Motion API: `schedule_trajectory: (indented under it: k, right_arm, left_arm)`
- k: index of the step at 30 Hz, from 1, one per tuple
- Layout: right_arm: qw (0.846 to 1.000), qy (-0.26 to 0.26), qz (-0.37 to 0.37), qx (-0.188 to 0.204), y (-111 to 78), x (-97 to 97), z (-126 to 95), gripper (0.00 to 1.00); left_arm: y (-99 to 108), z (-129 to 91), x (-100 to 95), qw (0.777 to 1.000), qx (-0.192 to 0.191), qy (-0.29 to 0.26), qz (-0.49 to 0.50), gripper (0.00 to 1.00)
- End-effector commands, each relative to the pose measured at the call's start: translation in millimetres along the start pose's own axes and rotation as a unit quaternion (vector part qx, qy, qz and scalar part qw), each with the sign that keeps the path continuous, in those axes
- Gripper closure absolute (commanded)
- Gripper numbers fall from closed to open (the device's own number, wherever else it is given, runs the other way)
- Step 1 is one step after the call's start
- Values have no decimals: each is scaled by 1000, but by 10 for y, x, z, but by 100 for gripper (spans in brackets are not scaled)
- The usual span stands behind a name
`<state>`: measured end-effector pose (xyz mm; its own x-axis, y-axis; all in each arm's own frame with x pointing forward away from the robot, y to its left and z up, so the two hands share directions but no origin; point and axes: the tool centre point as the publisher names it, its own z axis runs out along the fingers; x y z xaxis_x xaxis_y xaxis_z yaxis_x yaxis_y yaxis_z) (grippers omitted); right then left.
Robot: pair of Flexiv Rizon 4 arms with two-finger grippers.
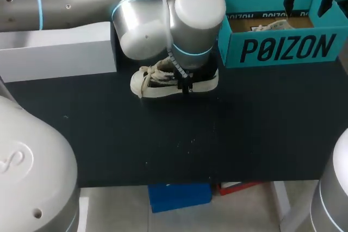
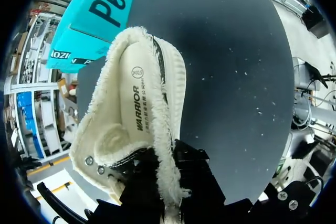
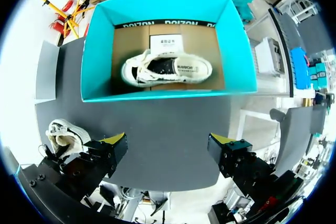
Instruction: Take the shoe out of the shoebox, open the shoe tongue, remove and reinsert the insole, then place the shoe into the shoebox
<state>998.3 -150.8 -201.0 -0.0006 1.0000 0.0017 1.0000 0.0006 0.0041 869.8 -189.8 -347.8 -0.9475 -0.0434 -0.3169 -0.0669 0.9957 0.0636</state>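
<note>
1. Location: the shoe (image 1: 152,82) hangs from the left gripper just above the dark table (image 1: 217,145), in the upper middle of the head view. Its toe points toward the left of the frame. It is out of the teal shoebox (image 1: 283,50) at upper right, near it but apart.
2. Left gripper (image 2: 167,187): it is down on the shoe behind the laces. In its wrist view the fleece edge (image 2: 164,145) of the upper passes between the two black fingers, close to the eyelets. I judge it clamped on that side wall, though the yellow tips are hidden.
3. Right gripper (image 3: 168,145): it hangs above the shoebox with its fingers spread wide, holding nothing.
4. A second shoe (image 3: 167,69) lies inside the shoebox.
5. Insole (image 2: 137,103): it is seated flat inside the shoe, ahead of the left gripper and exposed through the opening. It is not lifted.
6. Handling, judged:
   - The shoe looks light.
   - The upper is soft and will fold under a pinch.
   - The fleece compresses and may creep between the fingers.
   - The rubber sole is the only stiff part.
   - The insole looks thin and flexible, and is best pinched at its exposed rear end.
   - The shoe needs pinning down meanwhile, or it is likely to rise with the insole.
</note>
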Motion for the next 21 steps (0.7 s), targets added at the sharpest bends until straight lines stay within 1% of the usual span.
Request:
schedule_trajectory:
  k: [1, 5, 7, 10, 11, 12, 13, 15, 17, 21]
  right_arm:
    - [1000, 0, 0, 1, 7, 3, -2, 0]
    - [1000, 0, 0, 1, 7, 3, -2, 0]
    - [1000, 0, 0, 1, 7, 3, -2, 0]
    - [1000, 0, 0, 1, 7, 3, -2, 0]
    - [1000, 0, 0, 1, 7, 3, -2, 0]
    - [1000, 0, 0, 1, 7, 3, -2, 0]
    - [1000, 0, 0, 1, 7, 3, -2, 0]
    - [1000, 0, 0, 1, 7, 3, -2, 0]
    - [1000, 0, 0, 1, 7, 3, -2, 0]
    - [1000, 0, 0, 1, 7, 3, -2, 0]
  left_arm:
    - [60, 286, 98, 1000, 8, 0, 6, 100]
    - [128, 428, 132, 1000, 4, -2, 18, 100]
    - [147, 491, 147, 999, 9, -8, 36, 100]
    - [164, 551, 174, 998, 14, -1, 58, 100]
    - [166, 556, 180, 998, 21, 2, 63, 100]
    - [174, 535, 186, 998, 25, 7, 63, 71]
    - [182, 503, 182, 997, 26, 6, 66, 0]
    - [202, 395, 159, 997, 37, 6, 74, 0]
    - [223, 234, 110, 996, 44, 9, 71, 0]
    - [253, -146, 35, 993, 86, 43, 66, 0]
